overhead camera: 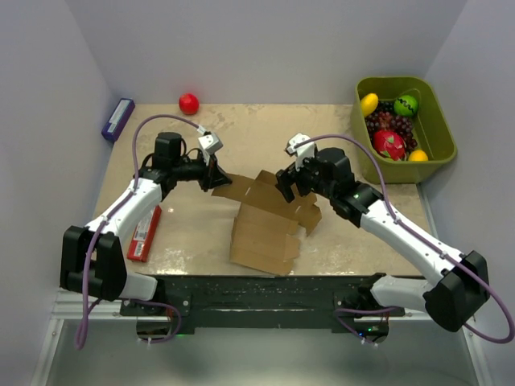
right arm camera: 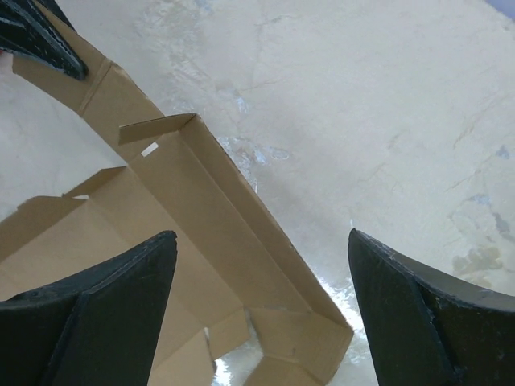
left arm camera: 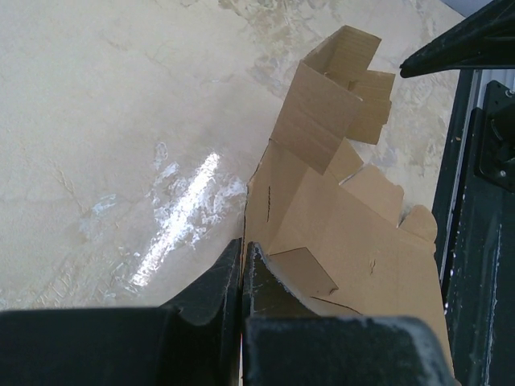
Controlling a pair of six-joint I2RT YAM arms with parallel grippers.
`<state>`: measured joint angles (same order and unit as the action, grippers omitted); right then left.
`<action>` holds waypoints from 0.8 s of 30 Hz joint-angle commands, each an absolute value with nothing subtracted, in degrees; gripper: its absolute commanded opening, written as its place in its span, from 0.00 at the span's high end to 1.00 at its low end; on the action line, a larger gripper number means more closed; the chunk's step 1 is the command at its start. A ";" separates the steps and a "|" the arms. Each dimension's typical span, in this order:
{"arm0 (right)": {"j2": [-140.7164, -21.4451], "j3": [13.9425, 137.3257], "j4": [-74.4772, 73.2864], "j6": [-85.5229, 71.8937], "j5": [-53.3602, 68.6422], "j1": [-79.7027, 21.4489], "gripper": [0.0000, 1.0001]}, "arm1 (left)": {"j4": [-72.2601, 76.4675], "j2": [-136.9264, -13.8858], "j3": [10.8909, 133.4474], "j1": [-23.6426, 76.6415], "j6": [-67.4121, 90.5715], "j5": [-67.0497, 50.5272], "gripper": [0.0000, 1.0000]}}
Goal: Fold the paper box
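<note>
The paper box (overhead camera: 265, 225) is a brown die-cut cardboard sheet, partly folded, in the middle of the table. My left gripper (overhead camera: 216, 175) is shut on its left flap edge; in the left wrist view the fingers (left arm camera: 243, 273) pinch the thin edge of the cardboard (left arm camera: 338, 233). My right gripper (overhead camera: 291, 186) is open and hovers over the raised back flap; in the right wrist view its fingertips (right arm camera: 161, 257) straddle a folded cardboard wall (right arm camera: 217, 217) without touching it.
A flat red box (overhead camera: 145, 232) lies at the left by the left arm. A small purple box (overhead camera: 117, 119) and a red ball (overhead camera: 188, 103) sit at the back left. A green bin (overhead camera: 438, 137) of fruit stands at the back right.
</note>
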<state>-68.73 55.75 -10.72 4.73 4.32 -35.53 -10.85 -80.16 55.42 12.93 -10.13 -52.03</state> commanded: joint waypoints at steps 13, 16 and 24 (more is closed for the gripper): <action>-75.50 57.13 -8.00 18.46 16.35 -35.33 0.44 | -9.93 -77.26 56.87 13.18 -10.90 -57.57 1.00; -75.15 56.69 -8.70 18.02 17.49 -35.24 0.61 | -9.49 -77.34 56.78 13.27 -10.37 -57.39 1.00; -78.22 60.03 -13.97 18.37 18.99 -35.33 1.00 | -8.26 -78.05 56.51 13.62 -8.88 -52.91 1.00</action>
